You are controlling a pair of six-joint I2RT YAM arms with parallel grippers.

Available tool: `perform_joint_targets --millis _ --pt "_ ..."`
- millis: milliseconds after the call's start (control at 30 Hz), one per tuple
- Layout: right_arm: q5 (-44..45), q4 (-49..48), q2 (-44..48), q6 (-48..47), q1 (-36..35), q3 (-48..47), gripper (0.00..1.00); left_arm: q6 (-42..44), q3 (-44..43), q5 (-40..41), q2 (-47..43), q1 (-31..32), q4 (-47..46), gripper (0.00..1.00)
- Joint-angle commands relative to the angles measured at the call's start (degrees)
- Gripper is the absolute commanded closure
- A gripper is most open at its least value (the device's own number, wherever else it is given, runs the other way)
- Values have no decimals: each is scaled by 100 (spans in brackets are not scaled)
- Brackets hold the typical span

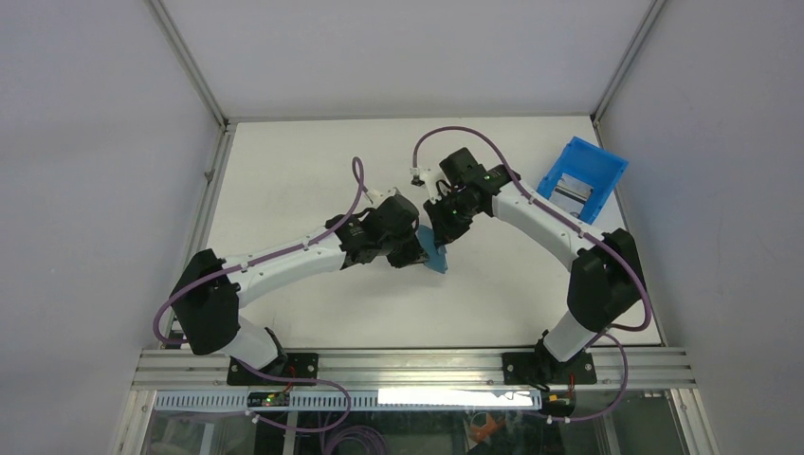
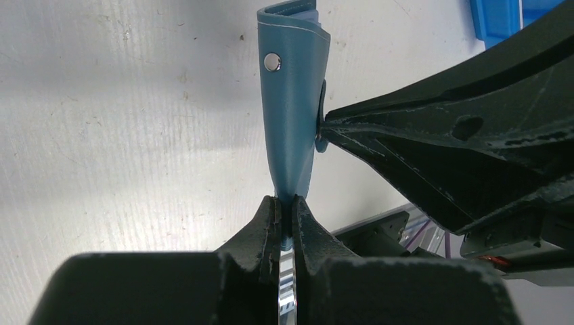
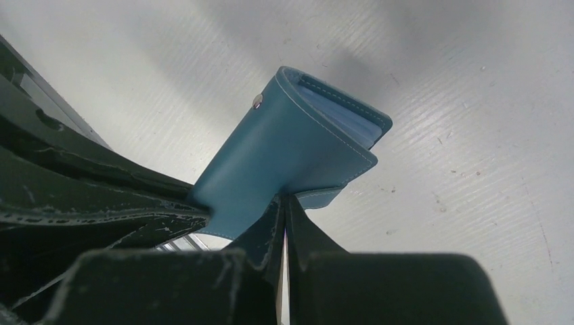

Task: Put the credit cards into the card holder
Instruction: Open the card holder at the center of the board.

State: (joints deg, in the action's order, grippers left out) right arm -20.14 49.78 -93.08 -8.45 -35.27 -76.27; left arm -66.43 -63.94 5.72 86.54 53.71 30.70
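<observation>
The card holder (image 1: 436, 252), a teal-blue folded wallet, hangs above the table's middle between both arms. My left gripper (image 1: 420, 256) is shut on its lower edge; in the left wrist view the wallet (image 2: 291, 115) rises upright out of the closed tips (image 2: 289, 203), its snap stud facing left. My right gripper (image 1: 444, 232) is shut too, and its tips (image 3: 284, 196) meet on the edge of the wallet's cover (image 3: 284, 156). Its tips (image 2: 323, 132) touch the wallet's right side. The credit cards (image 1: 573, 192), silvery, lie in the bin at the far right.
A bright-blue plastic bin (image 1: 580, 178) stands tilted at the table's far right corner, also showing in the left wrist view (image 2: 501, 17). The white tabletop (image 1: 303, 171) is walled by aluminium rails at the left, the right and the near edge.
</observation>
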Motion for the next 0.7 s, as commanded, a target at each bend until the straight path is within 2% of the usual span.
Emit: perform_joint_targets --millis 0,133,233,667 --pt "-258 182 234 56 9 24 100 206 -406 337 -202 91 -145 100" --pt "-221 180 163 80 2 16 83 309 -526 360 -143 139 -130 100" --pt "-223 184 141 101 -6 11 76 315 -541 377 -138 155 -117 100" --pt "-483 252 264 110 -33 69 77 293 -608 553 -114 150 114 100"
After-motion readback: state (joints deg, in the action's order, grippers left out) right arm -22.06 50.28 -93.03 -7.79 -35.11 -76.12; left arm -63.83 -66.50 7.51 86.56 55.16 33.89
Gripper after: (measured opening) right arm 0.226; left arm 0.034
